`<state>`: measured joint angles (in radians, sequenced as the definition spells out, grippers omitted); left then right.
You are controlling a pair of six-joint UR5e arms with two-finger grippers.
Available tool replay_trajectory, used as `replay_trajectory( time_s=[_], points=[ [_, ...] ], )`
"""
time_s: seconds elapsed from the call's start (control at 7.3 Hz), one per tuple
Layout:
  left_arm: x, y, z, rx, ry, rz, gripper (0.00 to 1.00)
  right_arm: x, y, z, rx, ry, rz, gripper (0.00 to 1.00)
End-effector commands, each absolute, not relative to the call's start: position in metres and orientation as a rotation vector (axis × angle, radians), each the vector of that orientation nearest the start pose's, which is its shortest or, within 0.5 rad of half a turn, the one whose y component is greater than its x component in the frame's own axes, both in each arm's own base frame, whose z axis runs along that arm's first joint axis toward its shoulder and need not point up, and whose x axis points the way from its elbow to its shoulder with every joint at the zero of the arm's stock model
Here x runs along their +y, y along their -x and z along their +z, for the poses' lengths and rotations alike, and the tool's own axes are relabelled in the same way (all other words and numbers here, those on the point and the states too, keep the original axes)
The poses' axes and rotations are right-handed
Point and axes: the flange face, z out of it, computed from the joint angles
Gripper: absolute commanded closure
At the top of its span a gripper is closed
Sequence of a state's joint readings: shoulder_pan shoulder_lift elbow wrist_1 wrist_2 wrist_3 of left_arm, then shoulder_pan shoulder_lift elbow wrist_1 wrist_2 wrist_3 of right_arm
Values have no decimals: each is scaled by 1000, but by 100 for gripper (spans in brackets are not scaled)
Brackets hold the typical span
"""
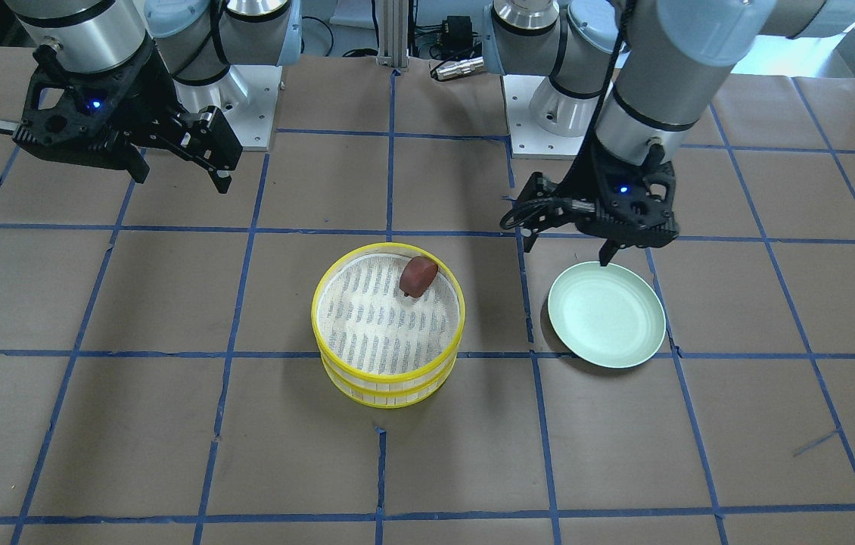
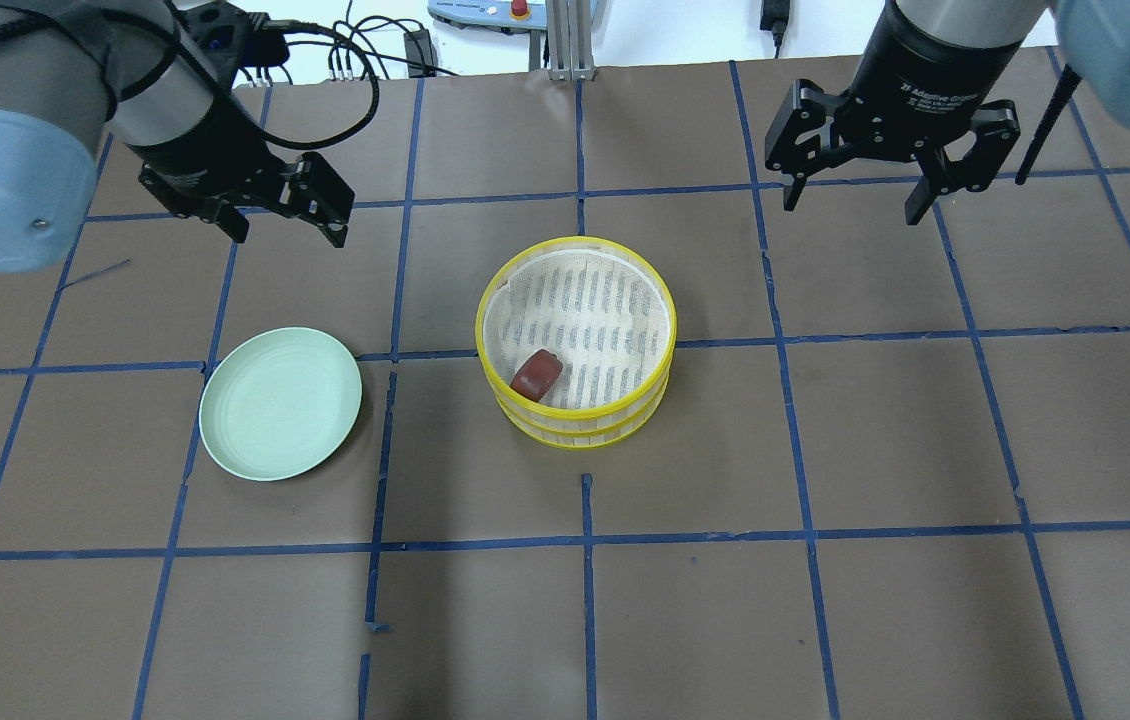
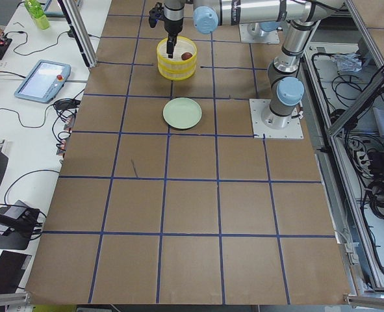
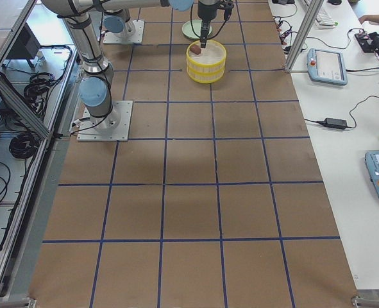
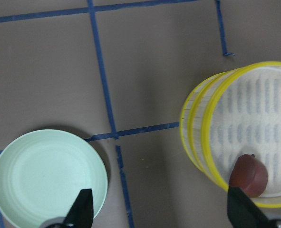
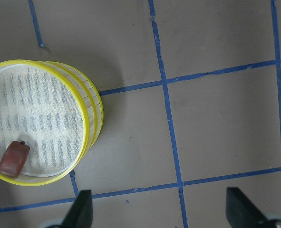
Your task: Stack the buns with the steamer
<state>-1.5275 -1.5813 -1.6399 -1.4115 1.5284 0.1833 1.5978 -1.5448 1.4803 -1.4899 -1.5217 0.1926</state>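
Blue-gridded worktop (image 2: 825, 620) fills lower frame; centre, steamer (image 2: 575, 425) holds reddish-brown bun (image 2: 536, 375); left end effector (image 2: 287, 232), right end effector (image 2: 853, 207) hang released, upper corners.

We look down past the left gripper (image 5: 161, 214), its fingertips (image 5: 82, 210) spread wide, at a pale green plate (image 5: 40, 173) and, apart from it, a yellow steamer (image 5: 195, 137) with a reddish-brown bun (image 5: 248, 175) lying inside against its rim, on a brown table (image 5: 154, 80) crossed by blue tape lines (image 5: 101, 71).
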Motion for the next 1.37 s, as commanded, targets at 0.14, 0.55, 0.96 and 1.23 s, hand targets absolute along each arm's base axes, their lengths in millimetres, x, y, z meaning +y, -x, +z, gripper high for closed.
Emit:
replay_trajectory(
  time_s=[0.14,0.55,0.96,1.23],
  points=[
    [-490,94,485,3096,-210,-120,0,-496,-152,512,3084,-254,32,0],
    [-487,96,478,3098,-208,-98,0,-496,-152,512,3084,-254,30,0],
    [-486,97,473,3103,-202,-83,0,-496,-153,512,3084,-252,32,0],
    [-486,98,473,3115,-208,-88,0,-496,-153,512,3084,-252,32,0]
  ],
)
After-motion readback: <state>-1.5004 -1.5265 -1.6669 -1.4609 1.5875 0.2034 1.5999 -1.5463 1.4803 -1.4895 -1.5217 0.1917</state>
